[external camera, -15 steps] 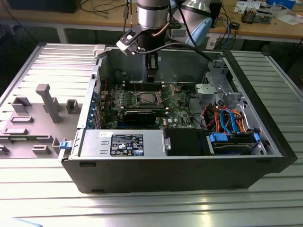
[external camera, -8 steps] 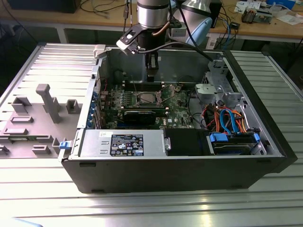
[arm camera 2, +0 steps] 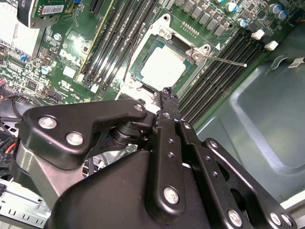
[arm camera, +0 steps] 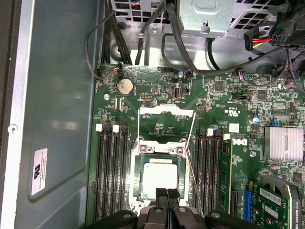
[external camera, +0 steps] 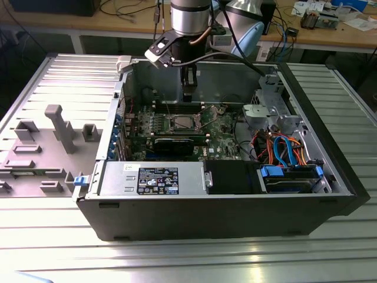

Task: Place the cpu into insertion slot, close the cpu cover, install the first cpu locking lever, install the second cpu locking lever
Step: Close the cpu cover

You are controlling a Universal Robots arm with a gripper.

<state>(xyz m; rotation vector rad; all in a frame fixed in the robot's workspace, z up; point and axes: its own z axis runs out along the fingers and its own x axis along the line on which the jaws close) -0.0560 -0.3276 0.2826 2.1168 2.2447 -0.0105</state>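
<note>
**Cpu seated, cover up, gripper shut above the slot**

In the first wrist view the cpu (arm camera: 159,176) lies flat in the slot (arm camera: 138,190), its pale metal face up and square to the dark rim. The cover (arm camera: 167,109) is not closed. It stands tilted back from the slot's hinge edge, and the green board (arm camera: 228,95) shows through its large cut-out. A thin lever (arm camera: 194,181) runs along one side of the slot, between it and a bank of memory slots (arm camera: 212,176). It is raised clear of the slot and not latched. In the second wrist view another rod sticks out past a corner of the slot.

The gripper (arm camera: 167,193) has its two black fingertips pressed together with nothing between them. They sit over the cpu. The wrist views do not show whether they touch it.

In the exterior view the arm (external camera: 189,17) comes down into the open case (external camera: 206,218), which lies on its side on a ribbed metal table (external camera: 177,259). There the gripper hangs over the board, just above the slot and a little toward the case's far wall
</note>
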